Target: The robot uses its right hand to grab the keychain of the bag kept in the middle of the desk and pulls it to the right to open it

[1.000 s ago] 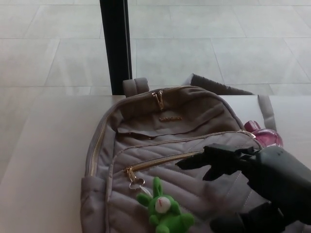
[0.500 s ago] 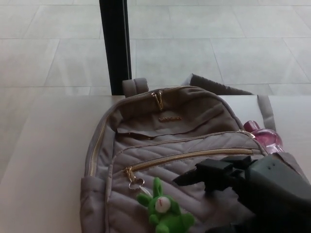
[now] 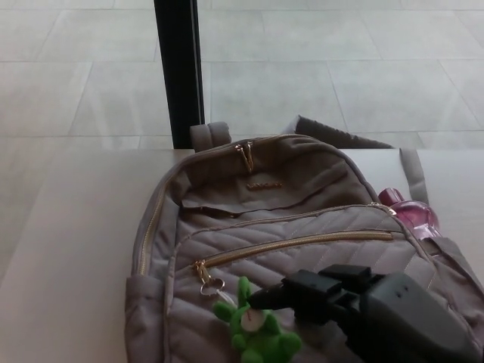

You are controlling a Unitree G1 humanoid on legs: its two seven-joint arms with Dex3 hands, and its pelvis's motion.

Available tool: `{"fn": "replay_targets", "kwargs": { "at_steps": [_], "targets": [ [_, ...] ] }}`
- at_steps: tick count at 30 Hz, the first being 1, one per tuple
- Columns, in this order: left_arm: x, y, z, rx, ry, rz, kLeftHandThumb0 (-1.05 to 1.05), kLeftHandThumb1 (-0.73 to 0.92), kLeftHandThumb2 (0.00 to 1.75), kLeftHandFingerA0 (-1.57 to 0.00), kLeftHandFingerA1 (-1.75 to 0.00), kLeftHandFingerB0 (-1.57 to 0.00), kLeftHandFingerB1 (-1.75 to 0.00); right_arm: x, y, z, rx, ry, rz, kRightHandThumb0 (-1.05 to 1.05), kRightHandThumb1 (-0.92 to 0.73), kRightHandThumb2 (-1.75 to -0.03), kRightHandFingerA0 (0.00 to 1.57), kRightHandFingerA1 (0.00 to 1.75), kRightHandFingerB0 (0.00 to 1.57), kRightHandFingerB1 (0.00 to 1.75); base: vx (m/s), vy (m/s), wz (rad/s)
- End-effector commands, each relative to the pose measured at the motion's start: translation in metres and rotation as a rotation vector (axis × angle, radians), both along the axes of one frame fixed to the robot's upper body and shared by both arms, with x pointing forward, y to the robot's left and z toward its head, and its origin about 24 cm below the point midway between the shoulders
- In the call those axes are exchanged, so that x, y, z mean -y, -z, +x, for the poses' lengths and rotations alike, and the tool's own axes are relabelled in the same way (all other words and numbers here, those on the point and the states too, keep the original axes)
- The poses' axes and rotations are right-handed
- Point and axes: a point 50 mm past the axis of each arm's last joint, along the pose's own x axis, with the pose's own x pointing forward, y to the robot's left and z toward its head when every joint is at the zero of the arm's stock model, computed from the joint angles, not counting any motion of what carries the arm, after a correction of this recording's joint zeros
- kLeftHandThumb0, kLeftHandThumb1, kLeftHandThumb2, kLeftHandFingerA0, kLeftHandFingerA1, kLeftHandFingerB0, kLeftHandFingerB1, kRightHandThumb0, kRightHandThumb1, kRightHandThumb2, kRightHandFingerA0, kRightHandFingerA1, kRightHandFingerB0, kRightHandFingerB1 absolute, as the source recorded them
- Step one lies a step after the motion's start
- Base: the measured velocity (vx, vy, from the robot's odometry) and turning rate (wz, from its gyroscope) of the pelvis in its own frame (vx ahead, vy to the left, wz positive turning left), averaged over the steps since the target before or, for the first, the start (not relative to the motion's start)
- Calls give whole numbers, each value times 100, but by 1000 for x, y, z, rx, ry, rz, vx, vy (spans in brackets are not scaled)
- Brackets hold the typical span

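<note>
On the pale desk [image 3: 68, 249] lies the bag [image 3: 272, 219], its green keychain [image 3: 255, 325] at the front, where the right hand [image 3: 340, 299] (fingers spread, empty) should close low around it.

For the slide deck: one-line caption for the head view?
Right hand reaches toward green keychain on closed backpack.

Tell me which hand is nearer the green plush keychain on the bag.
Right. The right hand reaches in from the lower right, fingertips almost at the green plush keychain. The left hand is not in view.
</note>
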Motion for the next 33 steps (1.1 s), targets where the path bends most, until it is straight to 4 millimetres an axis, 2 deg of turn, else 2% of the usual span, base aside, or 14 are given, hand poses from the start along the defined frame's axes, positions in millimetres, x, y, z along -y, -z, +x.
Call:
{"fn": "replay_targets", "kwargs": {
  "at_steps": [1, 4, 8, 10, 11, 16, 17, 18, 19, 21, 24, 25, 26, 33],
  "targets": [
    [-8, -6, 0, -10, 32, 48, -48, 57, 58, -78, -66, -69, -48, 5, 4, 1, 33, 61, -70, -90, -77, -63, 69, 93, 31, 59, 0, 0, 0],
    [-7, -6, 1, -23, 38, 59, -49, 57, 57, -79, -69, -71, -48, 6, 5, 1, 28, 74, -79, -89, -76, -63, 73, 92, 33, 58, 0, 0, 0],
    [-6, -6, 1, -15, 56, 68, -50, 57, 57, -81, -71, -73, -48, -1, 10, -2, 7, 63, -54, -92, -62, -108, 76, 90, 33, 62, 0, 0, 0],
    [-6, -6, 1, -14, 56, 65, -49, 58, 58, -78, -69, -71, -48, -4, 10, -3, -4, 59, -53, -92, -62, -107, 78, 89, 32, 61, 0, 0, 0],
    [-6, -7, 3, -16, 64, 69, -49, 58, 58, -79, -69, -72, -48, -7, 12, -4, 9, 56, -47, -91, -74, -64, 78, 90, 36, 57, 0, 0, 0],
    [-9, -9, 2, -7, 63, 60, -50, 59, 58, -79, -72, -71, -48, -23, 21, -9, 13, 17, -38, -90, -75, -63, 78, 97, 36, 60, 0, 0, 0],
    [-9, -9, 2, -11, 71, 61, -51, 60, 59, -76, -65, -69, -47, -26, 22, -11, 9, 10, -41, -90, -59, -105, 70, 94, 34, 63, 0, 0, 0],
    [-9, -9, 2, -17, 81, 61, -51, 60, 59, -76, -65, -69, -47, -31, 23, -13, 3, -2, -46, -90, -59, -105, 70, 94, 34, 63, 0, 0, 0],
    [-10, -9, 2, -19, 77, 60, -52, 60, 58, -76, -65, -70, -47, -34, 25, -15, 12, -10, -48, -93, -65, -69, 74, 106, 38, 61, 0, 0, 0],
    [-9, -9, 3, -24, 95, 67, -54, 62, 59, -76, -65, -68, -47, -37, 27, -18, 24, -21, -42, -87, -68, -61, 76, 115, 40, 62, 0, 0, 0],
    [-7, -9, 4, -15, 107, 67, -55, 62, 59, -75, -67, -67, -48, -37, 32, -19, 30, -23, -55, -87, -68, -61, 77, 115, 39, 61, 0, 0, 0],
    [-8, -8, 2, -14, 93, 56, -58, 62, 59, -78, -70, -68, -48, -29, 36, -16, 22, 21, -121, -88, -52, -96, 83, 115, 36, 65, 0, 0, 0],
    [-8, -8, 3, -18, 95, 58, -58, 63, 59, -77, -66, -66, -47, -26, 37, -15, 15, 36, -131, -90, -69, -62, 79, 116, 38, 62, 0, 0, 0],
    [-8, -9, 3, -40, 144, 62, -60, 66, 60, -71, -62, -61, -45, -4, 38, -5, 43, 168, -167, -82, -71, -62, 80, 108, 38, 60, 0, 0, 0]
  ]
}}
